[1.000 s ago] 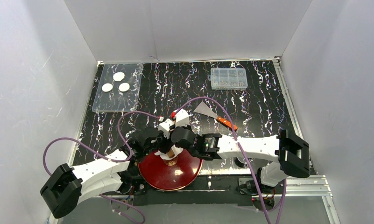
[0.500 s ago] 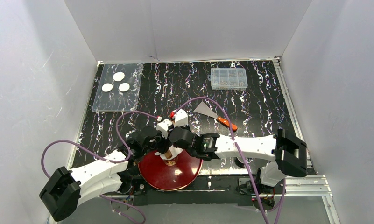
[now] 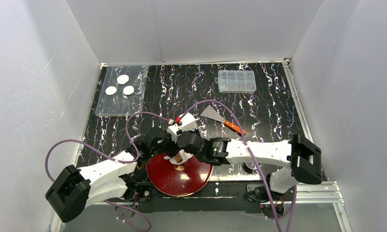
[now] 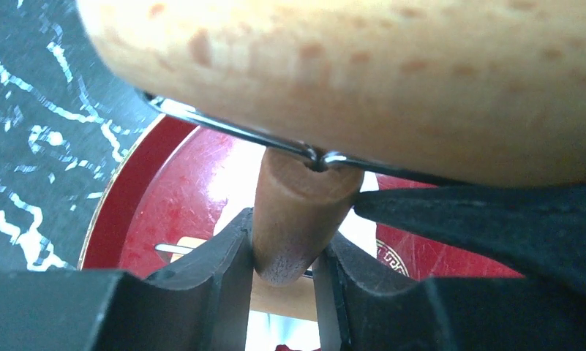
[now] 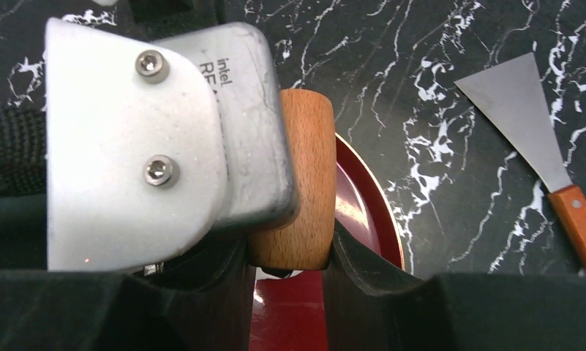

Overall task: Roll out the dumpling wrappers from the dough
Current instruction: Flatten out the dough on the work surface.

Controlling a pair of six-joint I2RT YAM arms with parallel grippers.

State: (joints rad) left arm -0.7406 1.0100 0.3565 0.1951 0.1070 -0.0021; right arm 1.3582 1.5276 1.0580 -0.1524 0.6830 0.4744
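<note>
Both arms have shifted slightly to the right since a second ago, and the red plate [image 3: 181, 182] beneath them sits a touch further right too. The left gripper [image 4: 284, 256] is clenched around the wooden handle of a rolling pin [image 4: 348, 73]. The right gripper [image 5: 290, 256] is clamped on the pin's upper roller, and the two meet over the plate at the near edge of the bench [image 3: 268, 111]. The dough is partly hidden under the pin and grippers. A bright white patch of it shows on the plate. Three dumpling wrappers [image 3: 122, 79] lie in a clear tray [image 3: 109, 110] at the far left, well apart from the grippers. A clear lidded box [image 3: 236, 81] sits far right, its small contents unclear. A spatula [image 5: 524, 110] lies between.
</note>
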